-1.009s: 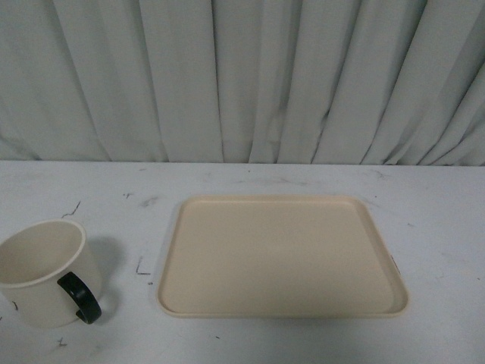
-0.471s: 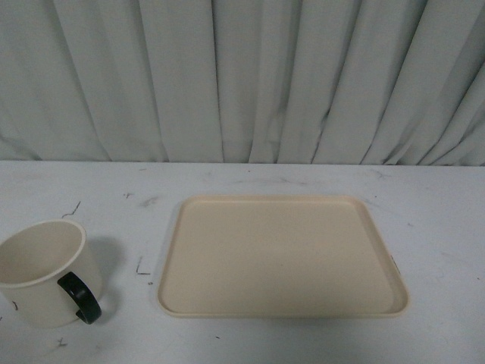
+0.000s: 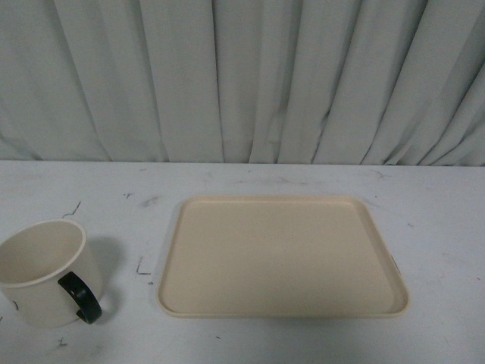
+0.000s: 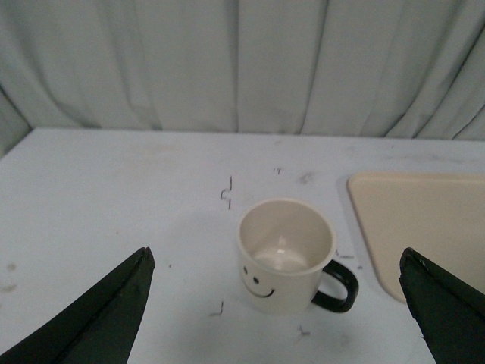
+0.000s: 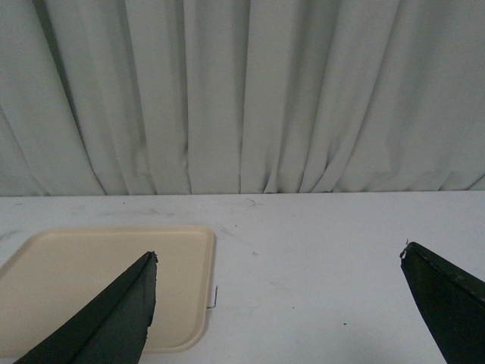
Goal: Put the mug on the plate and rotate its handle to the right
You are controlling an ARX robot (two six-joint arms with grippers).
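Inventory for you, operator, nearest item first.

1. Left gripper [image 4: 276, 256] – seen only from its own wrist camera. Its two dark fingers [image 4: 106, 315] are spread wide apart and hold nothing. It hangs above the near left part of the table, and both fingers are clear of the mug.
2. Right gripper [image 5: 279, 254] – seen only from its own wrist camera. Its jaws are spread just as wide and grip nothing. It sits over the near right of the table, looking across the plate's right end.
3. Mug [image 3: 42, 273] – cream-white and upright with its mouth open upward. It stands on the table at the near left, well apart from the plate and to its left.
4. Handle [image 3: 79, 297] – a glossy black loop on the mug's near right side, angled towards you and the plate.
5. Smiley face [image 4: 258, 284] – printed in black on the mug's near side, left of the handle.
6. Plate [image 3: 280, 258] – a beige rectangular tray with rounded corners and a low rim. It lies flat at the middle of the table with its long side running left to right.
7. Table [image 3: 439, 227] – a pale grey-white top with small black scuff marks [image 4: 226, 191], one just beyond the mug.
8. Curtain [image 3: 242, 76] – pale grey-green folds hanging along the far edge of the table.
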